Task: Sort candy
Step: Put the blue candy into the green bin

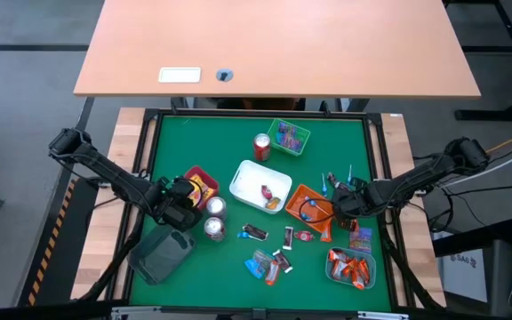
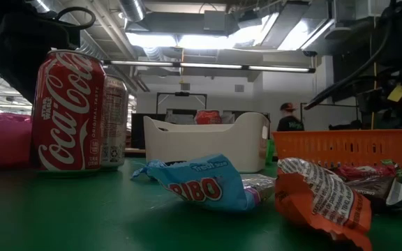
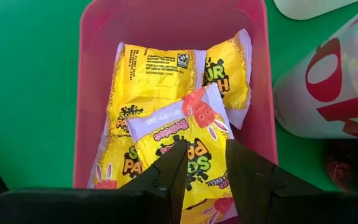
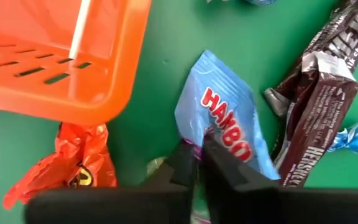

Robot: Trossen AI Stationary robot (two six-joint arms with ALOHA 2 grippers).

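Right gripper (image 4: pixel 199 163) sits low over the green mat, fingers pinched together on the lower edge of a light-blue Haribo packet (image 4: pixel 229 124). The packet lies flat, extending forward from the fingertips. Just to one side of the fingers is the corner of the orange tray (image 4: pixel 55 56). An orange wrapped candy (image 4: pixel 73 162) lies under that corner, close beside the gripper. On the opposite side, a dark Hershey's bar (image 4: pixel 319 106) lies just beside the blue packet. Left gripper (image 3: pixel 202 163) hangs above the pink tray (image 3: pixel 98 74), fingers parted with a clear gap, not visibly gripping anything. Yellow Sour Patch packets (image 3: pixel 154 81) fill the tray directly below and ahead of the fingertips. A red-and-white can (image 3: pixel 334 87) stands just outside the tray wall, to the side of this gripper.
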